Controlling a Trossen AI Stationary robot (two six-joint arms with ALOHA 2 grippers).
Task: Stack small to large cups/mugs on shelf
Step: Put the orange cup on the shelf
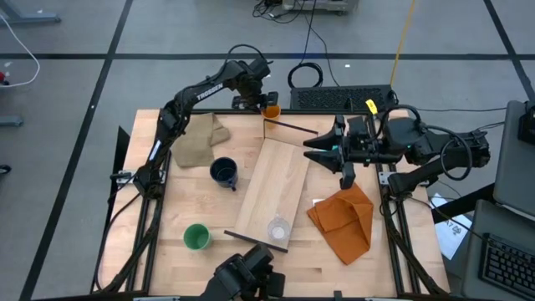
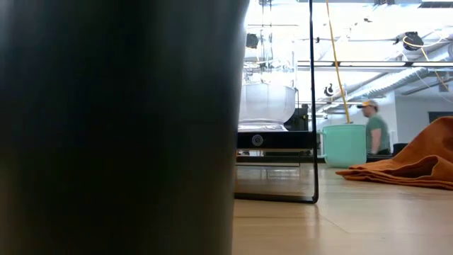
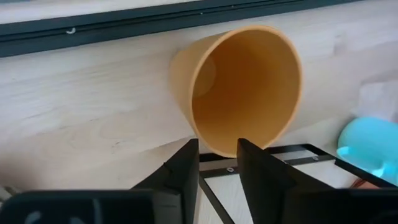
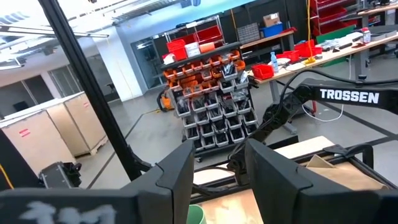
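Note:
The orange cup (image 1: 270, 109) (image 3: 242, 87) stands upright on its base at the table's far edge, just beyond the shelf's far end. My left gripper (image 1: 261, 102) (image 3: 219, 165) comes down on it, its narrow gap astride the cup's near rim. A light-blue mug (image 3: 370, 146) shows beside it. The shelf (image 1: 272, 180) lies slanted mid-table with a clear cup (image 1: 278, 227) near its near end. A navy mug (image 1: 224, 172) and a green cup (image 1: 196, 237) stand left of it. My right gripper (image 1: 311, 150) (image 4: 219, 168) hovers level at the right, open and empty. My left gripper points steeply down at the orange cup's near rim (image 3: 217, 150), one finger (image 3: 186, 168) by the outer wall and the other finger (image 3: 261, 171) over the mouth. A gap shows between them; whether either finger touches the wall, I cannot tell.
A tan cloth (image 1: 201, 138) lies at the far left and an orange cloth (image 1: 344, 217) right of the shelf. A dark object (image 2: 113, 127) close in front fills the low view's left half. A person (image 2: 374, 131) stands in the room behind.

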